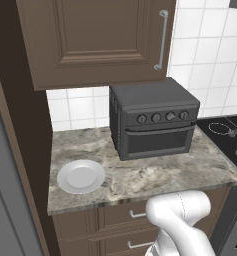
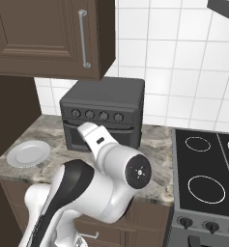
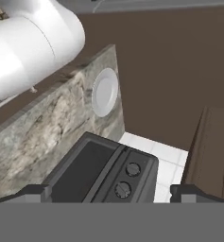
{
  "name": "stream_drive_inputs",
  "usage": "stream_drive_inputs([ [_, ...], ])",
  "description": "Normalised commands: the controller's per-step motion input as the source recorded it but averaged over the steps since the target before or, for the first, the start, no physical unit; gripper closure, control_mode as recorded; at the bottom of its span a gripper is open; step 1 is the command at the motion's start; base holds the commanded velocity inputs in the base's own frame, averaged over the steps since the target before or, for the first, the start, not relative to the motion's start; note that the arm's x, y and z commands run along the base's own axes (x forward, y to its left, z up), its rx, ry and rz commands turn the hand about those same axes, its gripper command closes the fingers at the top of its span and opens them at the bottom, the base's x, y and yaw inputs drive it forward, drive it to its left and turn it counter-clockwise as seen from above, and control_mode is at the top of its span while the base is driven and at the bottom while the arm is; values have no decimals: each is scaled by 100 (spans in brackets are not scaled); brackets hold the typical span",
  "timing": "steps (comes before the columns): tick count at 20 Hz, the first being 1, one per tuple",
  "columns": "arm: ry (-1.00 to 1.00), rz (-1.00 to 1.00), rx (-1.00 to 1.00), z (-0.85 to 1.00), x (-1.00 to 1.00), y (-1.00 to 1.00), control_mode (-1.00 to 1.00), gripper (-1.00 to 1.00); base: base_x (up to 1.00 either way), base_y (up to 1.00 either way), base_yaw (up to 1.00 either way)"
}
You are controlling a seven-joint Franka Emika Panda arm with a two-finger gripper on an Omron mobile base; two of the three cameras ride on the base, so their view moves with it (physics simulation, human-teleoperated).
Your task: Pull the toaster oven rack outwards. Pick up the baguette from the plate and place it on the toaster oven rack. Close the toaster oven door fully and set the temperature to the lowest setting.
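One toaster oven [image 1: 154, 120] is counted on the desk [image 1: 155, 175], with four round knobs [image 1: 162, 117] seen in a row above its closed door [image 1: 157, 141]. One white plate [image 1: 81, 176] is counted beside it. One wall cabinet [image 1: 90, 35] is seen overhead, and two drawer handles [image 1: 137, 215] below.

The marbled stone tabletop [image 1: 155, 175] carries the toaster oven [image 1: 152, 122] toward its back (door shut) and the plate [image 1: 81, 176], bare, near its front left corner, well apart.
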Motion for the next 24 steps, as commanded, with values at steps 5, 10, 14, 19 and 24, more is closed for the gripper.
stream_drive_inputs([
  [5, 0, 0, 2, -9, 28, 6, -100, -100, 0, 0, 0],
  [10, 0, 0, 3, -10, 31, 0, -100, -100, 0, 0, 0],
  [14, 0, 0, 4, -7, 29, 0, -100, -100, 0, 0, 0],
  [19, 0, 0, 4, -8, 28, 0, -100, -100, 0, 0, 0],
  [24, 0, 0, 3, -10, 31, 0, -100, -100, 0, 0, 0],
])
